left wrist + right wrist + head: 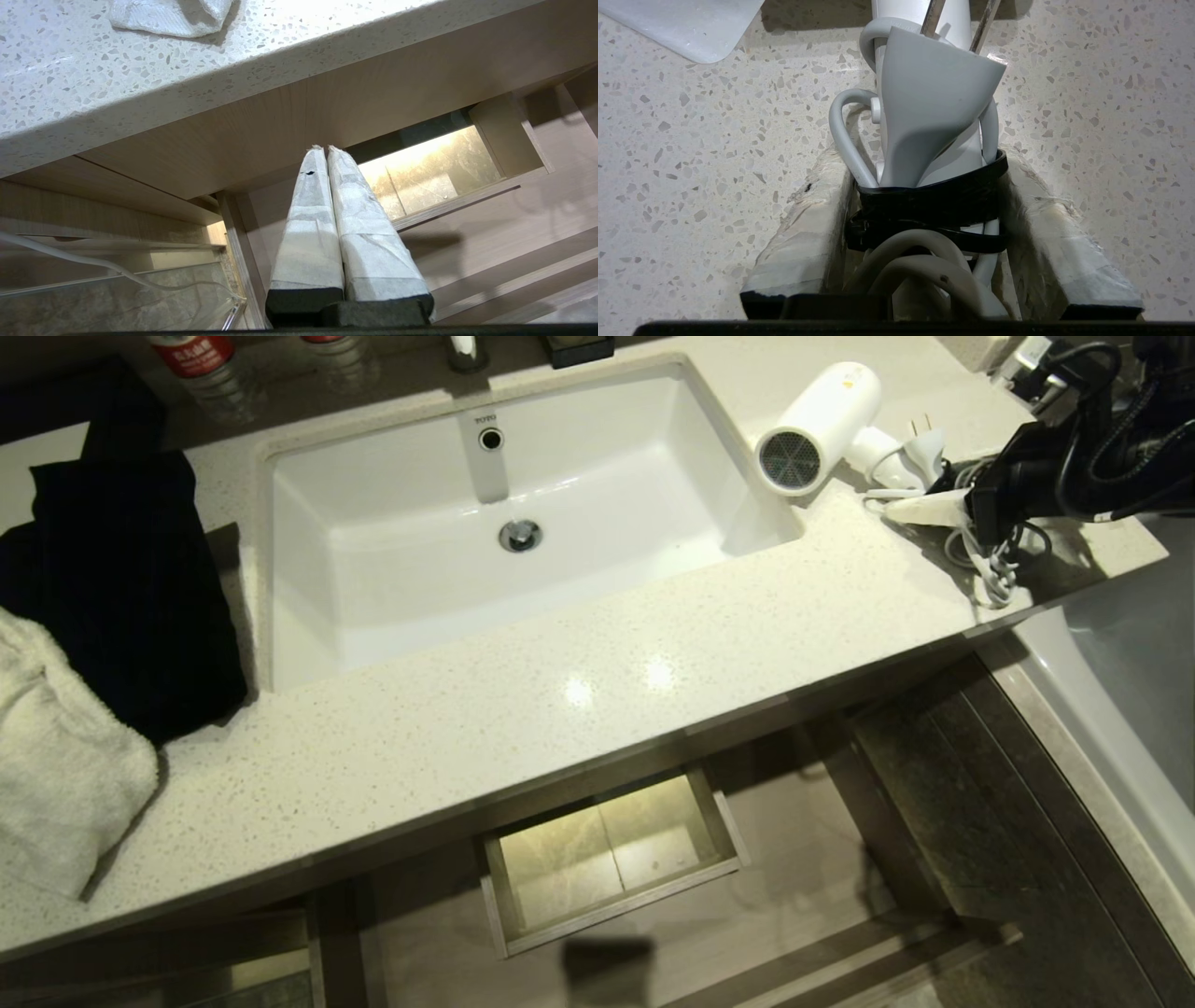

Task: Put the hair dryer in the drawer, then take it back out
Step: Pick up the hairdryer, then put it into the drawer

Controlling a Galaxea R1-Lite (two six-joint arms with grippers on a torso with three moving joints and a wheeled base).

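- The hair dryer lies on its side on the countertop, near the far right corner, just beside the right rim of the sink. It probably sits there because that is the open stretch of counter within the right arm's reach.
- Its barrel's long axis runs diagonally across that corner: the dark grille end faces the front edge and the sink, the rear end points to the back right.
- The handle and bundled cord trail off toward the right edge, which puts them on the arm's side.
- The right gripper straddles the handle and the black strap around the cord; its taped fingers stand on either side, touching or nearly so. I cannot tell if the clamp is firm, and the dryer rests on the counter, not lifted.
- The drawer stands pulled out below the front edge, ready to receive it.
- The left gripper hangs parked under the counter's front edge, fingers pressed together on nothing.
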